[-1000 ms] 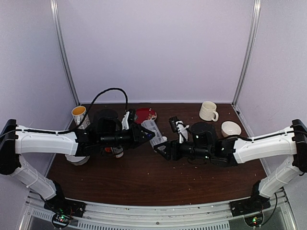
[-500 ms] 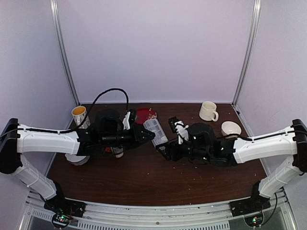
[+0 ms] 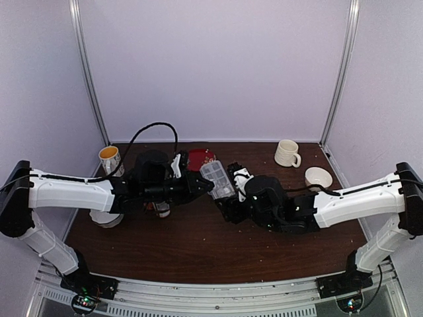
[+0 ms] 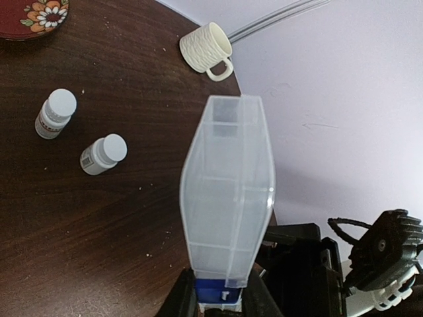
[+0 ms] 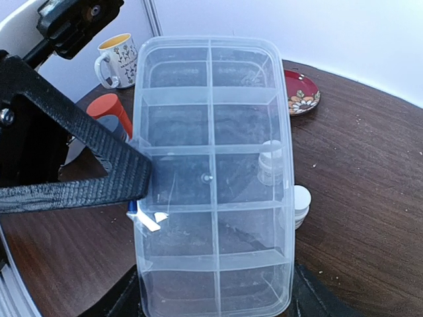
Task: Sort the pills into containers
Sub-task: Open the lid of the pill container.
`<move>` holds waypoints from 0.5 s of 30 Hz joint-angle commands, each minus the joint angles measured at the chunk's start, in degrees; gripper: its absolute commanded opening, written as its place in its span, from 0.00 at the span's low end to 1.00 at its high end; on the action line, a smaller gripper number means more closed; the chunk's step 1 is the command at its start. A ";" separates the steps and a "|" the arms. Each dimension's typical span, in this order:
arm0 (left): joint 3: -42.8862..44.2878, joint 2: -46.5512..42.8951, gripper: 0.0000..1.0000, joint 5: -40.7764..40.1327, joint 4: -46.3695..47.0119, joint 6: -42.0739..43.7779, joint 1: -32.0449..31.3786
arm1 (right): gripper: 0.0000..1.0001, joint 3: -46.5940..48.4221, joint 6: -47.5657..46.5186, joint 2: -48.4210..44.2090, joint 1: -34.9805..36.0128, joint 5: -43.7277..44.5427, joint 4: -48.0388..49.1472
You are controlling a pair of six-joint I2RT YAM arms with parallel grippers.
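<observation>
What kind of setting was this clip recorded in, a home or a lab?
Most likely a lab test cell, not a home: plain pale walls and metal corner posts enclose a wooden table bearing a cream mug and a red plate as props.

White arms, blk wrists, blk cable

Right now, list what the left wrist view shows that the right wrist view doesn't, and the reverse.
Only the left wrist view: the cream ribbed mug, and the organizer box seen edge-on. Only the right wrist view: the flowered mug, an orange cap, and the box's cells seen face-on. Both: the box, the red plate and the two white bottles.
</observation>
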 commanded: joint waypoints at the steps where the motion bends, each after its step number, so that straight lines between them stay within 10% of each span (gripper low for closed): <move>1: 1.81 0.17 0.11 1.76 1.25 -1.85 -0.61 | 0.31 1.34 -1.60 2.34 -1.25 15.44 -3.96; 15: 5.08 3.60 0.16 0.36 -2.12 -6.68 -0.62 | 0.31 4.78 -7.48 6.53 -0.10 23.90 -6.92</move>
